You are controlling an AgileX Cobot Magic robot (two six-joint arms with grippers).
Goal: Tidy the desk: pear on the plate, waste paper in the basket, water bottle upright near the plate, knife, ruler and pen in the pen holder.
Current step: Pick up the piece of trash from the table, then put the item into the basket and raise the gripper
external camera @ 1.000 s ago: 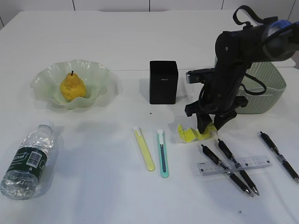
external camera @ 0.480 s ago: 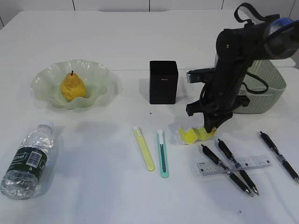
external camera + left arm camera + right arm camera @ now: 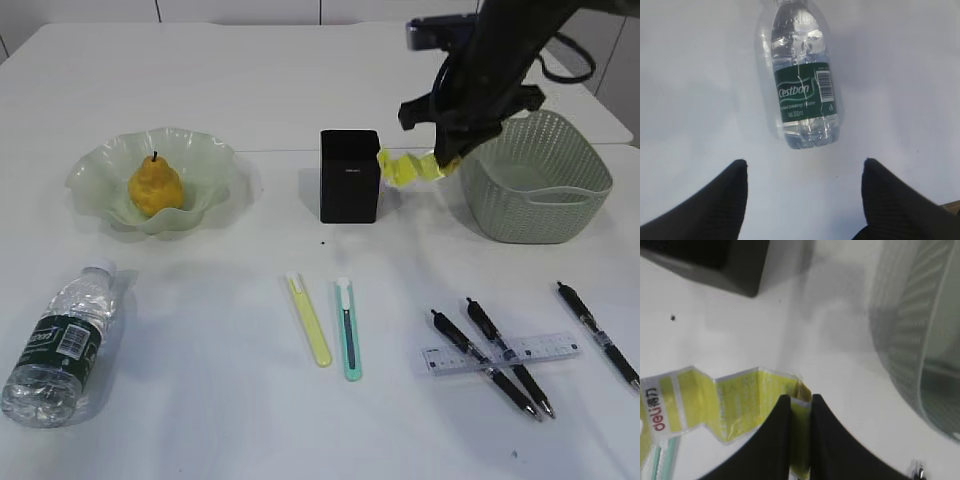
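The bottle point(image 3: 802, 85) lies on its side on the tabletop point(image 3: 200, 400) under the spread left claw point(image 3: 805, 172). Farther back, the right claw point(image 3: 443, 158) pinches the yellow paper point(image 3: 405, 167) in the air, apparently between holder point(image 3: 350, 175) and basket point(image 3: 540, 180).

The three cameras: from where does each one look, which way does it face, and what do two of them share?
Exterior view: from the front at a slant, down on the desk; the right arm shows, gripper raised.
Left wrist view: straight down on the lying water bottle; two dark fingertips show, apart.
Right wrist view: down past closed fingers pinching yellow waste paper.
Shared: exterior and right wrist views both show paper, basket and pen holder.
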